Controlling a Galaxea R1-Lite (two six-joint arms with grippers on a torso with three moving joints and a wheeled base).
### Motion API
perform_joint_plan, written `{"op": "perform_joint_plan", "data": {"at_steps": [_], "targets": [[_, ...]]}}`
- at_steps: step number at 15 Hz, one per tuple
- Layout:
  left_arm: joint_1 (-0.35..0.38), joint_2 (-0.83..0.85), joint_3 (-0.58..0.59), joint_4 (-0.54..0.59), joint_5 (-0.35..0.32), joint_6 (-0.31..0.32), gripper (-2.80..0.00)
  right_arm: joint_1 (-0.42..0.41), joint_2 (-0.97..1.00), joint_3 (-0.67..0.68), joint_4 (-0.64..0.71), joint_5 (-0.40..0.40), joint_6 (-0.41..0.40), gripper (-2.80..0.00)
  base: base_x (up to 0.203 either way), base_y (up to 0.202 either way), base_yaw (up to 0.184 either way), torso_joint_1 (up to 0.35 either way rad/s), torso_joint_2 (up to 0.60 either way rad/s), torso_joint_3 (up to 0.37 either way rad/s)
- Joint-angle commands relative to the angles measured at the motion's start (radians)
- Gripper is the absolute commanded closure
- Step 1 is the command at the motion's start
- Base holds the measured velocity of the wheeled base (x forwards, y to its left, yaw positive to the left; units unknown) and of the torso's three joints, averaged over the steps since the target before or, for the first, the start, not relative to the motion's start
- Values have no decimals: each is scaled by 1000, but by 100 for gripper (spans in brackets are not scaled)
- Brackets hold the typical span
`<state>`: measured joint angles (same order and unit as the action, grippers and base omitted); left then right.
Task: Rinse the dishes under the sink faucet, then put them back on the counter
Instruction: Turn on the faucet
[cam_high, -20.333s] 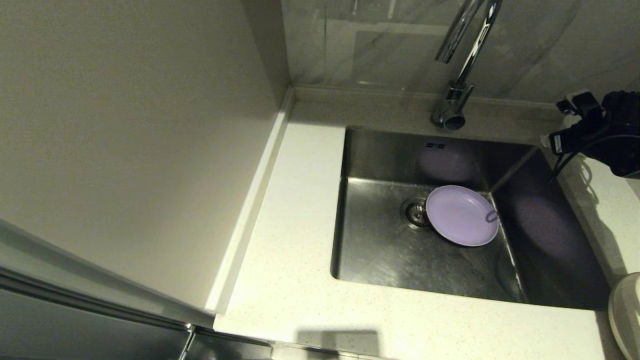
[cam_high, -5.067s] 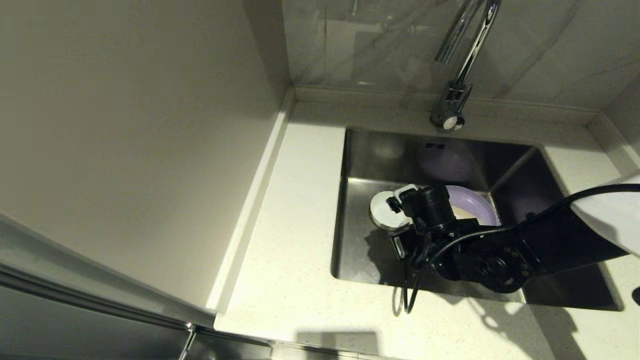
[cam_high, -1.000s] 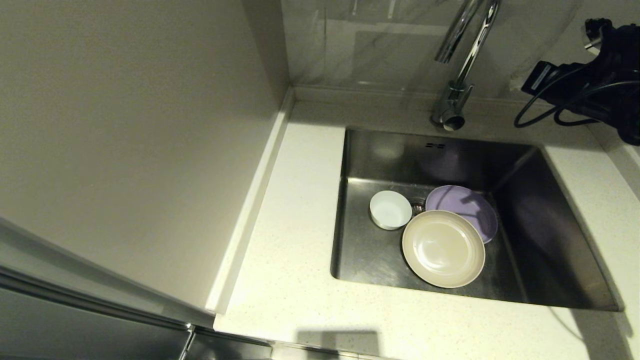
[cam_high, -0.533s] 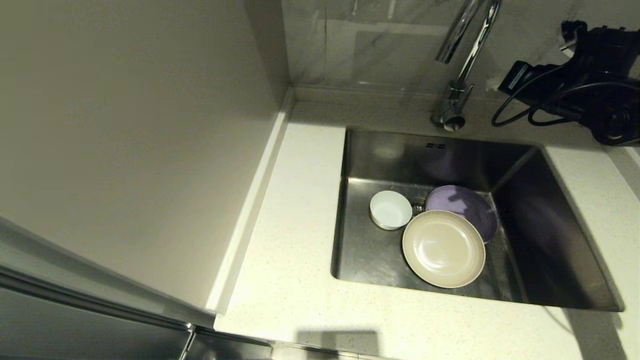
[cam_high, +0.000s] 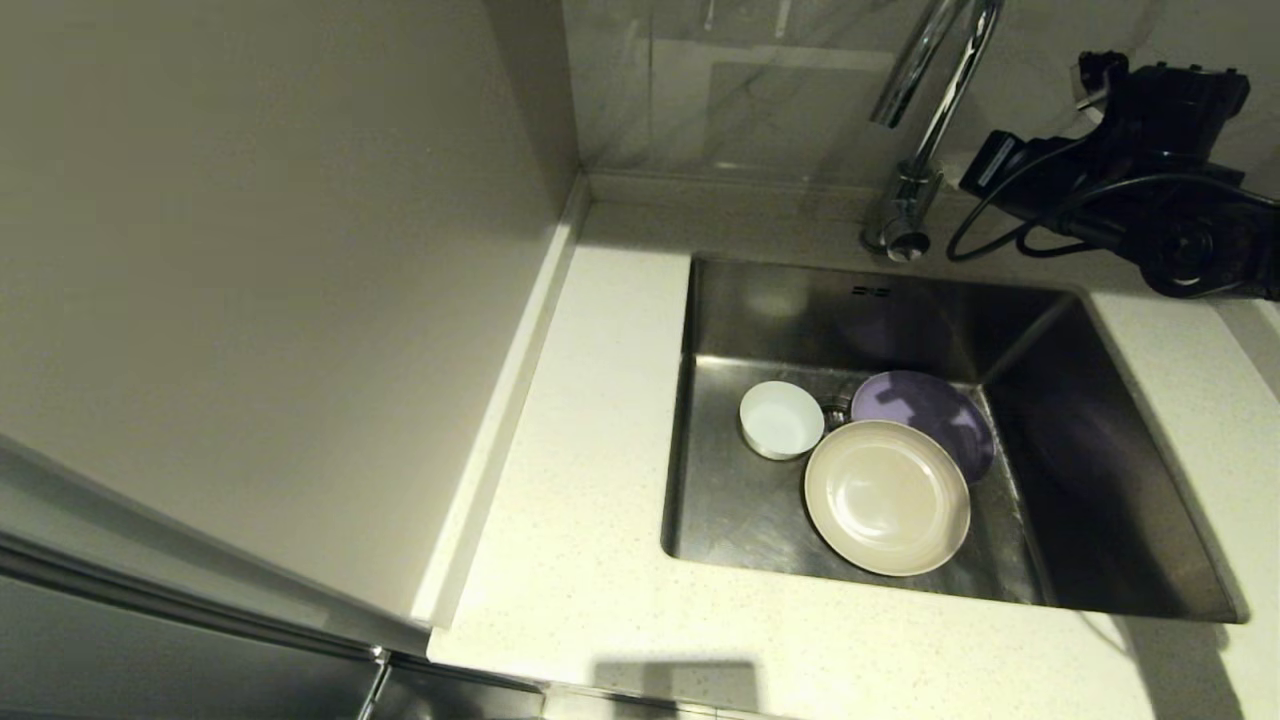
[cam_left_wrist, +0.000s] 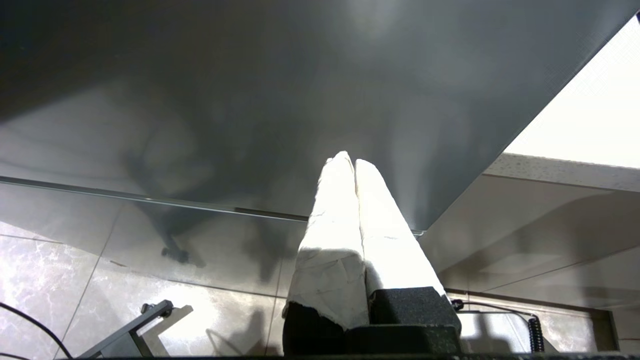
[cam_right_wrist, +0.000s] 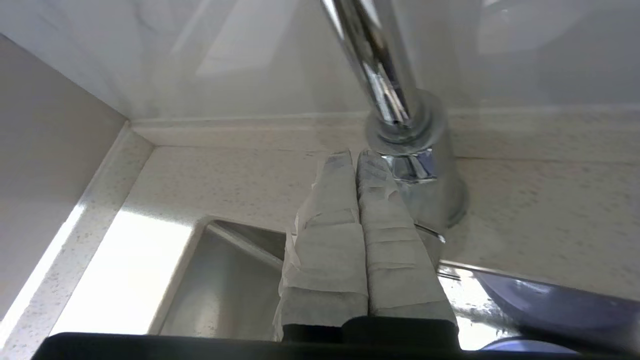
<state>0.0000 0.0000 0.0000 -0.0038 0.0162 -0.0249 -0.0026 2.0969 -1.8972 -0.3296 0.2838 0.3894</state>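
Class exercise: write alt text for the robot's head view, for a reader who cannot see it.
Three dishes lie in a steel sink: a white bowl and a beige plate overlapping a purple plate. The right gripper, shut, hangs beside the chrome faucet.

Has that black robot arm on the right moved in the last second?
Yes. The right gripper, shut and empty, has shifted left toward the faucet, its fingertips now close beside the faucet's base.

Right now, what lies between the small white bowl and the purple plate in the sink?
In the head view, the round drain strainer lies between the white bowl and the purple plate; the beige plate overlaps it.
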Motion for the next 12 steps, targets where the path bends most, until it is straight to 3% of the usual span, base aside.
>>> {"op": "perform_joint_plan", "data": {"at_steps": [1, 6, 10, 12], "targets": [[0, -3, 0, -1, 1, -1, 0, 4, 11, -10, -1, 6, 2, 0, 0, 0, 0, 0, 0, 0], [0, -4, 0, -1, 1, -1, 0, 0, 4, 11, 2, 140, -14, 0, 0, 0, 0, 0, 0, 0], [-1, -3, 0, -1, 1, -1, 0, -14, -15, 93, 4, 149, -142, 0, 0, 0, 0, 0, 0, 0], [0, -3, 0, -1, 1, 0, 0, -44, -21, 103, 6, 206, -164, 0, 0, 0, 0, 0, 0, 0]]}}
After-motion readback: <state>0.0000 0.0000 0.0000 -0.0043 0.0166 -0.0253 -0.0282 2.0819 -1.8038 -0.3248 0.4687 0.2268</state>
